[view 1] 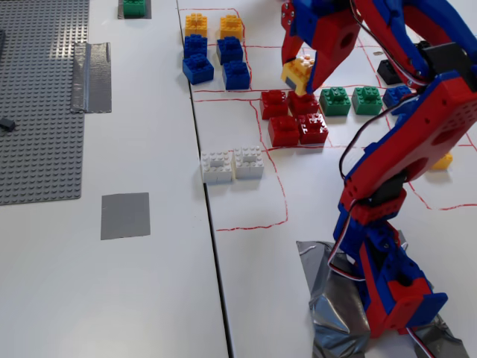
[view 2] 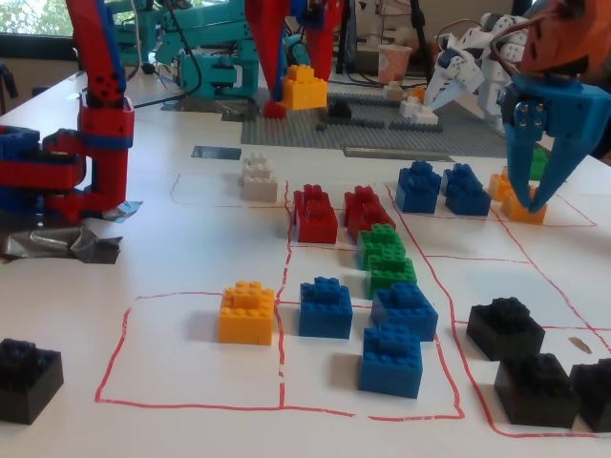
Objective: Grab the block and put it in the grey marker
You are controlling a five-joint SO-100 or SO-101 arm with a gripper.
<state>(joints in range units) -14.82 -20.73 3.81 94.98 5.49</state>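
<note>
While the red-and-blue robot arm [view 1: 402, 171] bends over the white surface [view 1: 156, 298], its gripper [view 1: 302, 71] hangs above the grid of red-drawn squares with a yellow studded plastic block [view 1: 298, 72] pinched between its fingers, closed on the block and clear of the surface. In the other fixed view the same gripper [view 2: 304, 72] shows at the top edge, the yellow block [view 2: 304, 88] caught between the red jaws and lifted above the far end of the layout (its lower face looks free of anything beneath). Below it in the first fixed view sit four red bricks [view 1: 294, 118] in a cluster, two green bricks [view 1: 350, 101] to their right and two white bricks [view 1: 232, 164] nearer the camera. A stack of blue and orange bricks [view 1: 215, 51] lies to the upper left. The grey square tape marker [view 1: 125, 215] lies flat on the left part of the surface, well apart from the held block, beside a large grey studded baseplate [view 1: 41, 97].
</note>
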